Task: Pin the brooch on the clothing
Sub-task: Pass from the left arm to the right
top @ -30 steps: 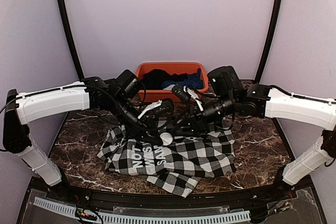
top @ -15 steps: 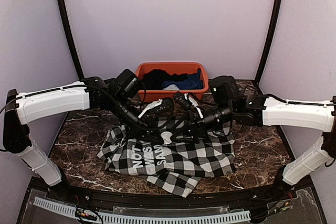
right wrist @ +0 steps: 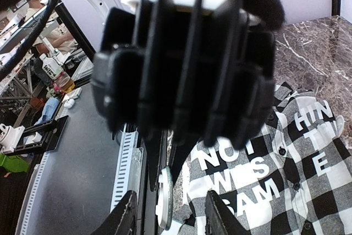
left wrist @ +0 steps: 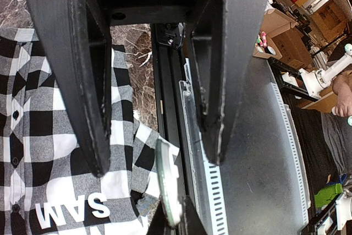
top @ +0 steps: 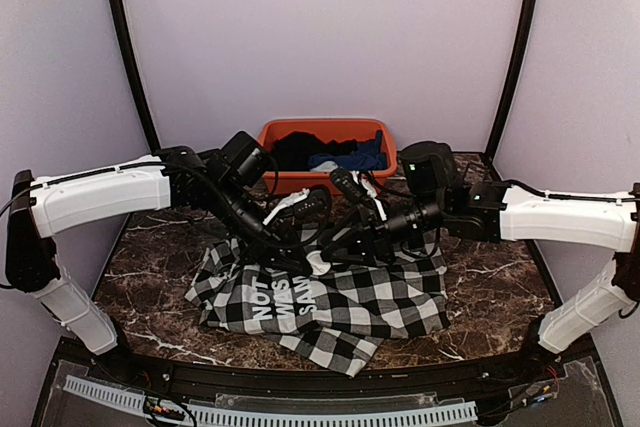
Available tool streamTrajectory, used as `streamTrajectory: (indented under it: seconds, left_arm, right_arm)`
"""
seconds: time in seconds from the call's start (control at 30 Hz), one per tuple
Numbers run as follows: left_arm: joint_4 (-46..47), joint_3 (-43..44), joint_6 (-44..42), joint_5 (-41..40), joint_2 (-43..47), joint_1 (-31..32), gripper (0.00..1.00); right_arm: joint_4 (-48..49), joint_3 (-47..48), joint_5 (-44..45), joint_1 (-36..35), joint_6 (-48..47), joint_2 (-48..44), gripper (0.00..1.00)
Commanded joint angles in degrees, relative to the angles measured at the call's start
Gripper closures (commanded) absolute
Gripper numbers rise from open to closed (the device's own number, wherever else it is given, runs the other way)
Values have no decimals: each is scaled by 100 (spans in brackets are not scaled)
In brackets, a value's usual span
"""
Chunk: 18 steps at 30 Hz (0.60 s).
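I read the left hand (left wrist: pixel 158 163) clamped on the thin, round white brooch (right wrist: pixel 164 199) over the rumpled checked shirt (top: pixel 370 297), while the right hand (right wrist: pixel 171 193) stands spread astride the disc.

Buffalo-check shirt (top: pixel 385 297) rumpled on table (top: pixel 490 287), white-lettered side up. White disc brooch (left wrist: pixel 168 185) edge-on by shirt's edge.

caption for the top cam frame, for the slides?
Top view: left gripper holding the white brooch over the buffalo-check shirt, open right gripper alongside, orange bin behind.
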<state>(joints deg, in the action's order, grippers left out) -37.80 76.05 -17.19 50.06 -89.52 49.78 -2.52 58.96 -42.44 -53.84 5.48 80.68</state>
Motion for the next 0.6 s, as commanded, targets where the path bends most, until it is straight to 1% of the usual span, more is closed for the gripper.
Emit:
streamTrajectory:
  seconds: [0.0,0.23,0.33,0.47,0.57]
  left_arm:
    - [5,116,5,79,133,36,99]
    - [90,74,37,90,154,39,99]
    - [172,26,71,82,202,38,99]
    - [215,7,98,107,227,40,99]
    - [213,6,102,123,220,39,99]
  right_arm:
    - [226,-34,-89,-54,54,48,61]
    - [227,-67,-12,-64,134,160,63]
    - [521,-153,-6,-65,208,101,64]
    - [595,-189,15,-65,241,94,68]
    - [573,-167,-21,-65,251,137,75]
